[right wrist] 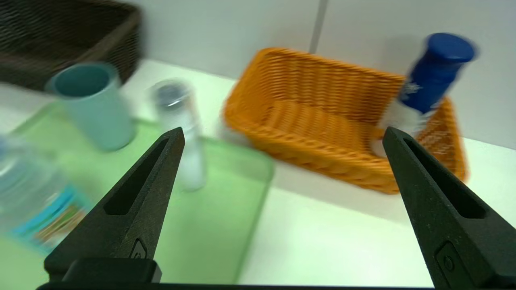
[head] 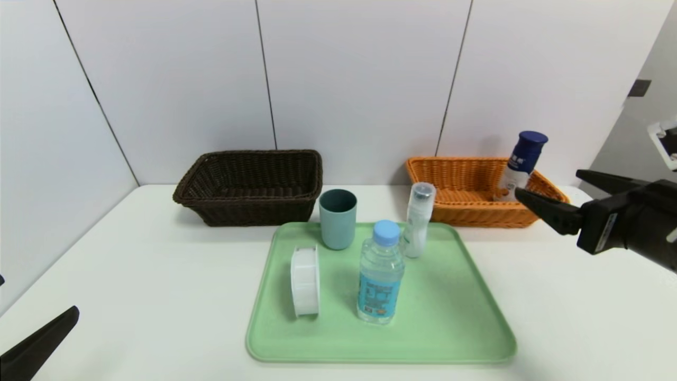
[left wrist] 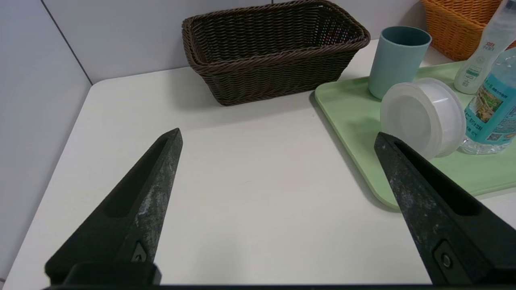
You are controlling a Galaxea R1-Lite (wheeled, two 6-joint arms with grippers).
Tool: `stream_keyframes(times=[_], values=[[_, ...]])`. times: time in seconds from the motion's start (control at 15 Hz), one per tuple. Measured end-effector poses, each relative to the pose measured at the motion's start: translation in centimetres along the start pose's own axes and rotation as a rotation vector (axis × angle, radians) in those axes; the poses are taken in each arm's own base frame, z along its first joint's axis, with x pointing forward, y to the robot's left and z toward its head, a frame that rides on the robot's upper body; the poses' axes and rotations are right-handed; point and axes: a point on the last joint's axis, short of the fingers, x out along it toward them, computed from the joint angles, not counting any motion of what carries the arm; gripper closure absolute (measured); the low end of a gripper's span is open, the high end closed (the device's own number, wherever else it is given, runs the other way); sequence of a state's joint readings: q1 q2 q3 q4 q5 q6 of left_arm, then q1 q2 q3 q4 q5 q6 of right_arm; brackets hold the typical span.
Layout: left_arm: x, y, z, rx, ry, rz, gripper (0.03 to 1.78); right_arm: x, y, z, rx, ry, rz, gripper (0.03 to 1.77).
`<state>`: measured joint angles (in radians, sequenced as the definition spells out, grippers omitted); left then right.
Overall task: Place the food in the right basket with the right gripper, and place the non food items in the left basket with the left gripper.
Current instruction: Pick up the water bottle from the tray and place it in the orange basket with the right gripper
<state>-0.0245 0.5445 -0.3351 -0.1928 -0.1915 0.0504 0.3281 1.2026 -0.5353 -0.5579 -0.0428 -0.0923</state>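
The tall white bottle with navy cap (head: 523,164) leans inside the rectangular orange wicker basket (head: 460,182) at the white bench's (head: 582,296) far right. The right gripper (head: 550,193) hovers beside that basket, jaws spread wide and empty. On the pale green tray (head: 449,312) stand 4 things — clear water bottle with light-blue cap (head: 381,272), teal-grey plastic cup (head: 338,218), round white plastic case (head: 305,280), slim white bottle with clear cap (head: 418,219). The dark brown wicker basket (head: 251,185) sits at the far left. The left gripper (left wrist: 278,141) waits at the near left corner, also wide apart.

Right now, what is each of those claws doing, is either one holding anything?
Left gripper: open, holding nothing, in the air at the table's near left.
Right gripper: open, holding nothing, in the air near the orange basket.
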Motion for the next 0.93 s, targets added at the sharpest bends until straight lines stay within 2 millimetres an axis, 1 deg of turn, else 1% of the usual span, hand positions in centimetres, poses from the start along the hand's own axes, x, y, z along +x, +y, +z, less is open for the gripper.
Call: stream_keyframes(times=[0.27, 0.47, 0.73, 0.93], values=[[-0.2, 0.0, -0.1, 0.000, -0.005, 0.000, 0.12, -2.2, 2.3, -2.4, -0.095, 0.038, 0.157, 0.11], [-0.2, -0.1, -0.1, 0.000, -0.008, 0.000, 0.12, -3.1, 3.7, -3.6, -0.114, 0.057, 0.278, 0.11], [-0.3, -0.1, -0.1, 0.000, -0.011, 0.000, 0.12, -3.5, 4.8, -4.3, -0.107, 0.054, 0.531, 0.10], [-0.3, -0.1, -0.1, 0.001, -0.011, 0.000, 0.12, -3.0, 5.1, -4.5, -0.094, 0.072, 0.643, 0.10]])
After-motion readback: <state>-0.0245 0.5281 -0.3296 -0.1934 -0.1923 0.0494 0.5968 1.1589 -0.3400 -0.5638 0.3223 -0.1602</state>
